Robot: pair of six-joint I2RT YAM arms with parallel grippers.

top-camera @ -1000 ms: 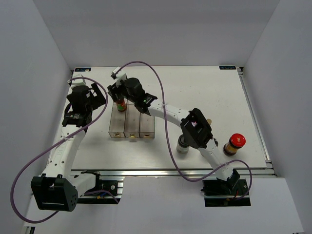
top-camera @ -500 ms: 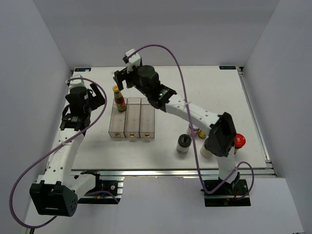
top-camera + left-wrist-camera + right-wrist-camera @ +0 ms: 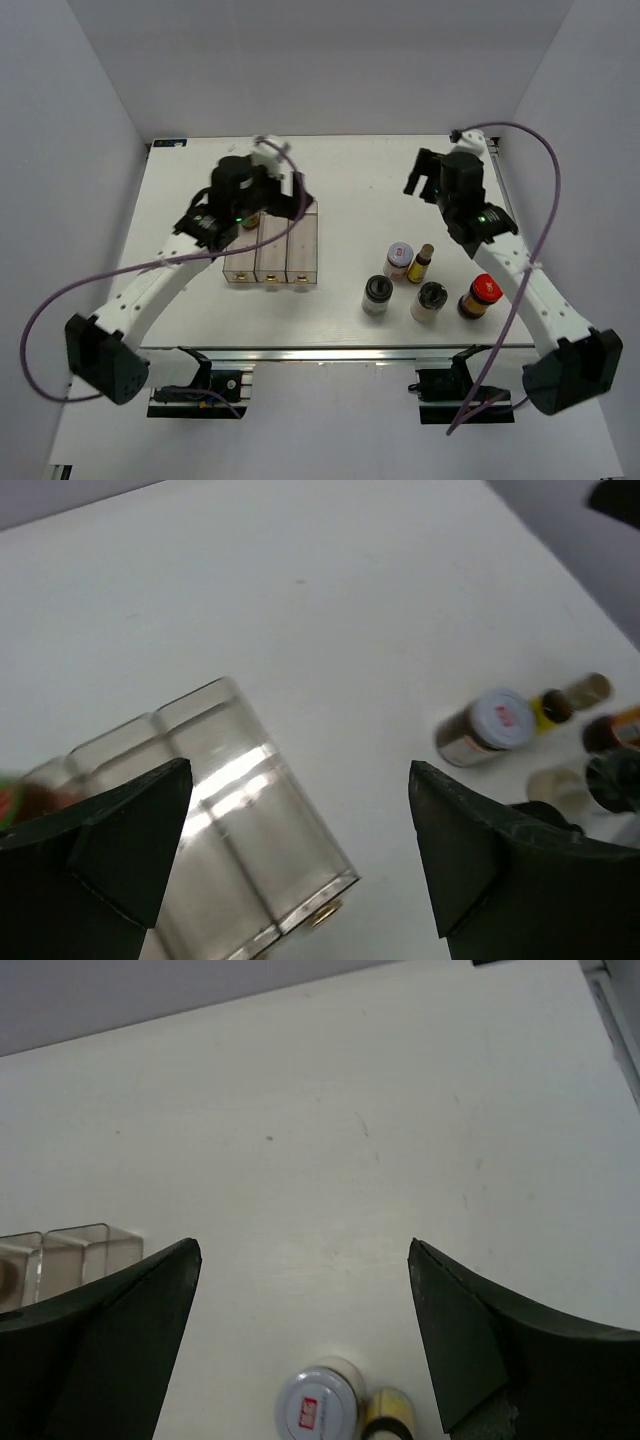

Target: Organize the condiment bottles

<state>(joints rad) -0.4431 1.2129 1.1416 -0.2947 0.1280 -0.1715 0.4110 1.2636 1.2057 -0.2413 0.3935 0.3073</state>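
Top external view: the left arm rises from its base at the near left corner and bends right, its wrist hanging over the far end of the clear three-compartment tray. The right arm stretches up the right side of the desk, its wrist near the far right corner, well apart from the bottles.

From above, the left wrist hides the tray's far end. The slim red sauce bottle shows partly there, and in the left wrist view, as a red-and-green sliver at the frame's edge (blurred, cut off behind a finger), seemingly in the tray's outer compartment.

The left jaws stand wide open above tray and desk, holding nothing. The right jaws gape equally wide over bare desk, empty.

Five bottles cluster right of the tray: white jar, tiny yellow-capped bottle, black-lidded shaker, second black-lidded shaker and red-lidded dark jar.
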